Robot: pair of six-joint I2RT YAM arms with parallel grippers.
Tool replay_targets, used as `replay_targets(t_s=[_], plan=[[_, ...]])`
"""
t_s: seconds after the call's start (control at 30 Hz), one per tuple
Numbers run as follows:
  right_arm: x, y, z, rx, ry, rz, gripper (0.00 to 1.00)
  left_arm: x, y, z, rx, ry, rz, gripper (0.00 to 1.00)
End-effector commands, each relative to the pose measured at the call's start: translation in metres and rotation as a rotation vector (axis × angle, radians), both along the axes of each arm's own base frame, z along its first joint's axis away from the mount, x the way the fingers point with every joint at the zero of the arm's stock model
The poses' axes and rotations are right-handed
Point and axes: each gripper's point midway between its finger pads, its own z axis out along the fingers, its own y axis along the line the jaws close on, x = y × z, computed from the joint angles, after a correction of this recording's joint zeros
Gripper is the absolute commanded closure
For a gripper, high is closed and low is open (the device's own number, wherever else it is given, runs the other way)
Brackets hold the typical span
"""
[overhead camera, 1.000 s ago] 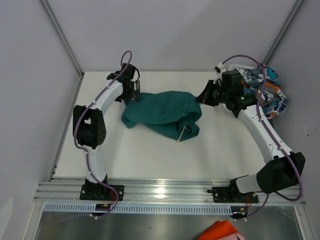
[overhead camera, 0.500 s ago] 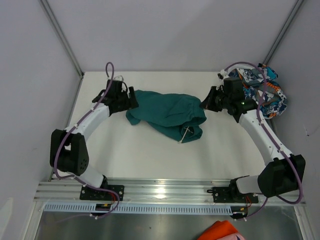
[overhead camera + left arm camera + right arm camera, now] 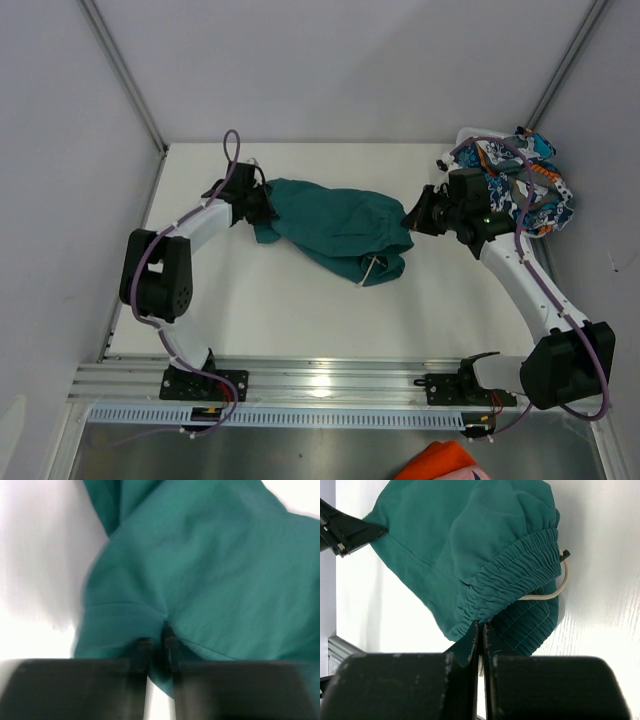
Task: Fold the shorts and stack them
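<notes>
I hold the limp, light teal shorts by their edges (slack cloth sags), left gripper pinching one end, right gripper clamped on the waistband.

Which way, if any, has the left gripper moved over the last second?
Yes. The left gripper came slightly nearer, away from the table's far edge, onto the teal shorts.
</notes>
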Motion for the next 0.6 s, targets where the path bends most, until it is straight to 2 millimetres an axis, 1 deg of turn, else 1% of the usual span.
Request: replay_targets(t_s=[0.0,0.03,0.07,0.1,0.13,0.17,0.2,0.27,0.3,0.33,0.37,0.4,0.43,0.47,0.5,0.53,0.57], plan=[[0.001,-0.002,0.022,0.01,-0.087,0.004,1.0,0.028,0.011,0.025,0.04,-0.095,0.058,1.0],[0.001,-0.002,0.022,0.009,-0.087,0.004,1.0,0.026,0.017,0.024,0.07,-0.085,0.075,1.0],[0.002,-0.002,0.022,0.01,-0.089,0.004,1.0,0.029,0.021,0.038,0.081,-0.12,0.089,1.0],[0.002,-0.001,0.021,0.011,-0.088,0.005,1.0,0.033,0.032,0.048,0.125,-0.154,0.123,1.0],[0.003,-0.001,0.021,0.012,-0.09,0.007,1.0,0.035,0.036,0.06,0.139,-0.186,0.141,1.0],[0.005,0.0,0.019,0.015,-0.085,0.007,1.0,0.034,0.041,0.085,0.143,-0.246,0.158,1.0],[0.005,0.001,0.02,0.019,-0.086,0.009,1.0,0.034,0.046,0.102,0.176,-0.297,0.174,1.0],[0.006,0.003,0.018,0.026,-0.083,0.011,1.0,0.026,0.051,0.132,0.222,-0.386,0.207,1.0],[0.006,0.002,0.015,0.024,-0.077,0.006,1.0,0.018,0.053,0.164,0.234,-0.474,0.235,1.0],[0.006,0.0,0.015,0.019,-0.077,0.0,1.0,0.006,0.051,0.158,0.312,-0.488,0.239,1.0],[0.005,-0.001,0.013,0.013,-0.073,-0.008,1.0,-0.001,0.05,0.164,0.331,-0.516,0.253,1.0],[0.006,-0.007,0.007,-0.006,-0.063,-0.035,1.0,-0.014,0.052,0.162,0.347,-0.522,0.272,1.0],[0.006,-0.01,0.004,-0.015,-0.056,-0.054,1.0,-0.024,0.05,0.143,0.336,-0.484,0.275,1.0],[0.006,-0.016,-0.001,-0.024,-0.038,-0.08,1.0,-0.029,0.05,0.134,0.325,-0.466,0.279,1.0],[0.008,-0.024,-0.005,-0.037,-0.026,-0.116,1.0,-0.04,0.055,0.117,0.322,-0.429,0.299,1.0],[0.008,-0.031,-0.006,-0.038,-0.017,-0.146,1.0,-0.051,0.061,0.094,0.343,-0.385,0.31,1.0],[0.01,-0.042,-0.008,-0.045,-0.009,-0.186,1.0,-0.064,0.072,0.07,0.384,-0.343,0.336,1.0]])
